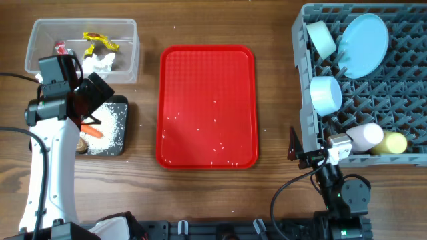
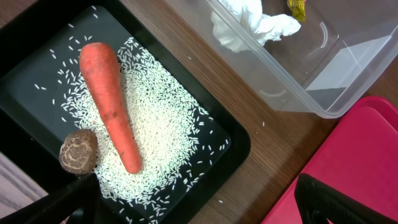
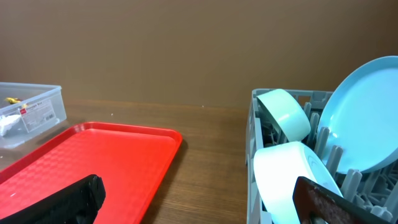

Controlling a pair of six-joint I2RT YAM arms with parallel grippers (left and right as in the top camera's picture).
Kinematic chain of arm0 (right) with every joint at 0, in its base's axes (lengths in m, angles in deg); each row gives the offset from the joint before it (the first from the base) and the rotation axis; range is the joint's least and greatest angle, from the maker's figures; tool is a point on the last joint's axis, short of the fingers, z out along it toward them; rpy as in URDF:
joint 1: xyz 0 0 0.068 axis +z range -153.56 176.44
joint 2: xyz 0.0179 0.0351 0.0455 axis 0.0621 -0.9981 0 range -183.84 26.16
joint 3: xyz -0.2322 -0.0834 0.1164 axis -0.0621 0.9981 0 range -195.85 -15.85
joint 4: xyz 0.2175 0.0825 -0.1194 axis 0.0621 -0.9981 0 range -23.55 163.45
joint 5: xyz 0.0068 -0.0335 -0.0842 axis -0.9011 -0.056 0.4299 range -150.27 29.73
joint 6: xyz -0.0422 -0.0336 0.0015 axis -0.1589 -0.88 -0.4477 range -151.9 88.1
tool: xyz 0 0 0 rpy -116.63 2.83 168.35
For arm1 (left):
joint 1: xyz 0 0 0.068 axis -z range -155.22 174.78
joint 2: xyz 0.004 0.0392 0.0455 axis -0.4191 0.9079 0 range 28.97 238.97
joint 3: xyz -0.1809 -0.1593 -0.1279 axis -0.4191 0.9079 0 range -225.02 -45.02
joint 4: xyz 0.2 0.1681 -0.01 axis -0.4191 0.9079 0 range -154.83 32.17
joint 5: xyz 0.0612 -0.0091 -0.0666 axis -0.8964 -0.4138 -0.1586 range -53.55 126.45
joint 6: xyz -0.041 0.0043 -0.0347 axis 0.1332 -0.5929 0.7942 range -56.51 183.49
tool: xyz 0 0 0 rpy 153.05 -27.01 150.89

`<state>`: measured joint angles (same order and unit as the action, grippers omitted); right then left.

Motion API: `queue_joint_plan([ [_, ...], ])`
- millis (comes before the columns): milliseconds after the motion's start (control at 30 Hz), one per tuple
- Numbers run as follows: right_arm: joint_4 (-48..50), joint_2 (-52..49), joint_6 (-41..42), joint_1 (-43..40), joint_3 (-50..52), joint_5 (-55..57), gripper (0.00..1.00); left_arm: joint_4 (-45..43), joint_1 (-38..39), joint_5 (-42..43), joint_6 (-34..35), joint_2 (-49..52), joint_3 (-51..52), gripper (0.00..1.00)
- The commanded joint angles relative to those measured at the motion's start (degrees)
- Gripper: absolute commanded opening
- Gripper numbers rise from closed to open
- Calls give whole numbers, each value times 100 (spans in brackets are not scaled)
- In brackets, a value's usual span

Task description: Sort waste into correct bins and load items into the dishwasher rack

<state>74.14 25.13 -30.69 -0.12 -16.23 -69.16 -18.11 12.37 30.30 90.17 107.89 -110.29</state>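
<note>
The black tray [image 1: 122, 127] [image 2: 37, 124] holds an orange carrot [image 2: 111, 102] [image 1: 93, 131], white rice grains [image 2: 165, 134] and a brown lump [image 2: 78, 151]. The clear tub [image 1: 130, 63] [image 2: 323, 93] holds white tissue [image 2: 249, 25] [image 1: 100, 63] and a yellow wrapper [image 1: 100, 41]. My left gripper [image 2: 199, 208] [image 1: 93, 93] is open and empty above the tray's edge. The grey rack [image 1: 400, 100] [image 3: 255, 155] holds a blue plate [image 1: 363, 43] [image 3: 367, 118], two blue bowls [image 1: 325, 93] [image 1: 321, 39], a pink cup [image 1: 365, 138] and a yellow cup [image 1: 393, 143]. My right gripper [image 3: 199, 205] [image 1: 310, 157] is open and empty beside the rack.
A flat red tray [image 1: 207, 107] [image 3: 81, 162] [image 2: 348, 162] lies in the middle with a few rice grains on it. Stray grains lie on the wooden table [image 1: 147, 180] between the black tray and the red tray. The white spoon is not visible.
</note>
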Motion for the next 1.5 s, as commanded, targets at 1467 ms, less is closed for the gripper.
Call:
queue_joint_plan([
  [1467, -4, 44, 28, 13, 9, 52, 100, -4369, 964, 802, -2033, -7847, 6496, 100],
])
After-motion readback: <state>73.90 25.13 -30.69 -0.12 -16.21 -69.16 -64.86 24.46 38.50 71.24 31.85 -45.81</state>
